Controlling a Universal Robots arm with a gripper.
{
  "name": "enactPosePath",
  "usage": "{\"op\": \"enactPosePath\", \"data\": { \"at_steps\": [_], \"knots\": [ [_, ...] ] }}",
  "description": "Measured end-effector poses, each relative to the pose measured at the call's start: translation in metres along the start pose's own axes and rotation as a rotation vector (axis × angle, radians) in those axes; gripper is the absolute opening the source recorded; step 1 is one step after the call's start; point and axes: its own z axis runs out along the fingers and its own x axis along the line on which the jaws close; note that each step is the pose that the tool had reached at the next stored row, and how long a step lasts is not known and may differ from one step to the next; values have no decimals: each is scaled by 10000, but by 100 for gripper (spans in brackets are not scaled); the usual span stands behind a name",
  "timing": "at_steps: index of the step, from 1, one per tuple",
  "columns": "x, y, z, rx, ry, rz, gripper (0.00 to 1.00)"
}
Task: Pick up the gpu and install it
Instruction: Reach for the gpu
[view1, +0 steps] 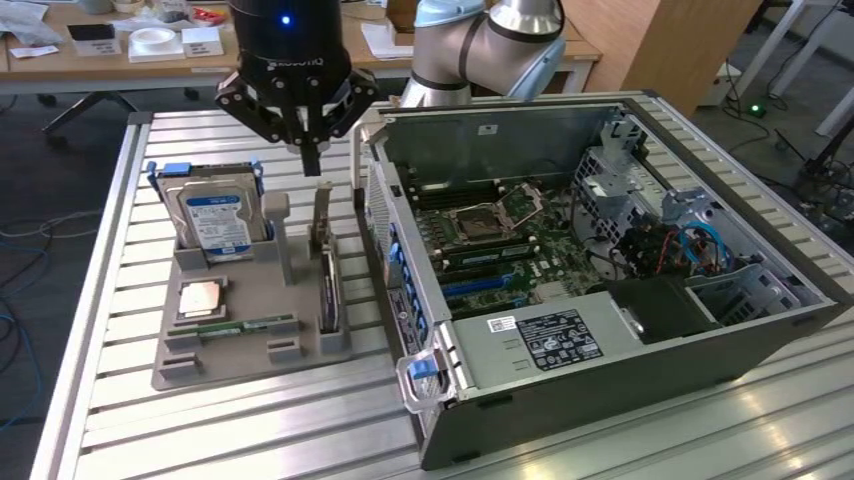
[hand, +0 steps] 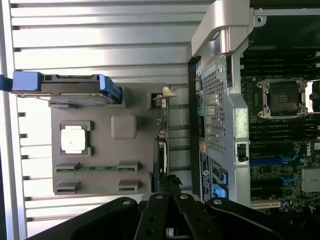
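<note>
A table (view1: 107, 350) of ribbed aluminium slats, pale and matt, carries everything. On the exterior view's right lies the case (view1: 587, 400), a grey steel box on its side with the panel off. Its walls are thin folded sheet, perforated in places. A green board (view1: 494, 230) lies flat inside, with a square metal socket, black and blue slots, and loose blue cables by the drive cage.

Behind the case rises the arm (view1: 494, 40), made of smooth rounded silver-grey joints. The gripper (view1: 311, 150) is glossy black, with angular linkages tapering down to one narrow point. Its jaws are pressed together at the tips and have hold of nothing.

Just beside the case, toward the exterior view's left, sits a tray (view1: 267, 300) of dull grey plastic, blocky, with raised posts and shaped recesses. At its far end the drive (view1: 218, 220) stands upright in a slot. It is a silver metal slab with a blue label and blue plastic rails.

The gpu (view1: 327, 270) stands on its long edge in the tray's slot nearest the case. It is a thin dark card with a brownish edge. The gripper hangs above its far end, clear of it.

A square chip (view1: 200, 298) with a bright metal lid lies flat in a recess. Nearer the tray's front lies a narrow green stick (view1: 247, 326).
</note>
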Motion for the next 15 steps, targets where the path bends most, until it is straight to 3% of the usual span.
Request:
{"op": "enactPosePath", "data": {
  "at_steps": [15],
  "knots": [
    [90,-150,-12,2,0,2,11]
  ]
}}
